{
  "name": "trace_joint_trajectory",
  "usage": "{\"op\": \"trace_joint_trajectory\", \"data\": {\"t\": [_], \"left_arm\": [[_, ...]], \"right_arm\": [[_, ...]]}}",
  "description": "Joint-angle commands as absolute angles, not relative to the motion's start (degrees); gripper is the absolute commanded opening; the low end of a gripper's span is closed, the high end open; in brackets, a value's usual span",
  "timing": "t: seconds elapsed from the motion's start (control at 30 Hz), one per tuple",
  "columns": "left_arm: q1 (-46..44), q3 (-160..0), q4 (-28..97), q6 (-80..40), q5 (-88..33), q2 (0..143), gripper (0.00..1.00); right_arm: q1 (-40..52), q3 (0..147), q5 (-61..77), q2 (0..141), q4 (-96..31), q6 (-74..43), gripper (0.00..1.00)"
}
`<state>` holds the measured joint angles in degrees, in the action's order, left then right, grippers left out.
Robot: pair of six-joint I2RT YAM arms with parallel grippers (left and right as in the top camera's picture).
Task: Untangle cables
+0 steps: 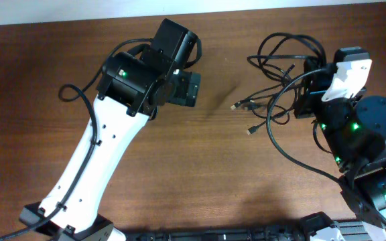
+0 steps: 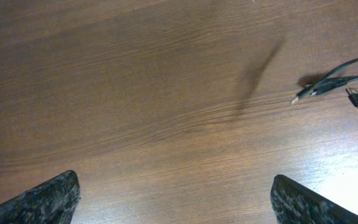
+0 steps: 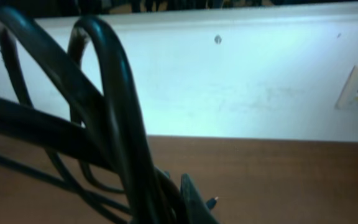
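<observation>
Black, thin, rubber-sheathed cables (image 1: 288, 63) are hanging in a loose tangle from the right gripper, above the right part of the brown wooden table (image 1: 200, 174), their small metal-tipped plug ends (image 1: 236, 106) trailing toward the table's middle. The right arm's black two-finger gripper (image 1: 310, 84) is raised well above the table with its jaws together, apparently pinching a few strands; in its wrist view, glossy loops are arching close over one dark fingertip (image 3: 194, 202). The left arm's black gripper (image 1: 186, 87) is hovering over bare wood near the middle of the far edge, its textured fingers (image 2: 55, 199) spread wide and holding nothing, with the plug tips just ahead of it.

The cords are looking light and limp, likely to sag, drag and pull their neighbours along rather than hold any shape. The plugs are the stiff parts and are likely to be snagging in loops. A free strand just behind a plug appears the surest place to take hold.

Open wood is stretching between the two arms and toward the near edge, giving room to draw a cord out. The far edge, backed by a white panel (image 3: 260, 81), is running close behind the tangle.
</observation>
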<state>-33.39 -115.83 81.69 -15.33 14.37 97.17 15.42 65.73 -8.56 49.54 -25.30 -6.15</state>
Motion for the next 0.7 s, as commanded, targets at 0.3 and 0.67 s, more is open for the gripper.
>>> {"op": "trace_joint_trajectory", "data": {"t": [0.3,0.67], "left_arm": [[-25.26,-116.73,81.89,-28.82,15.27,96.18,0.99],[-24.6,-116.73,83.26,-28.67,15.44,96.18,0.99]], "right_arm": [[15.33,66.35,-1.91,55.77,-16.51,-11.42,0.29],[15.33,66.35,-0.32,65.28,-40.73,-10.76,0.99]]}}
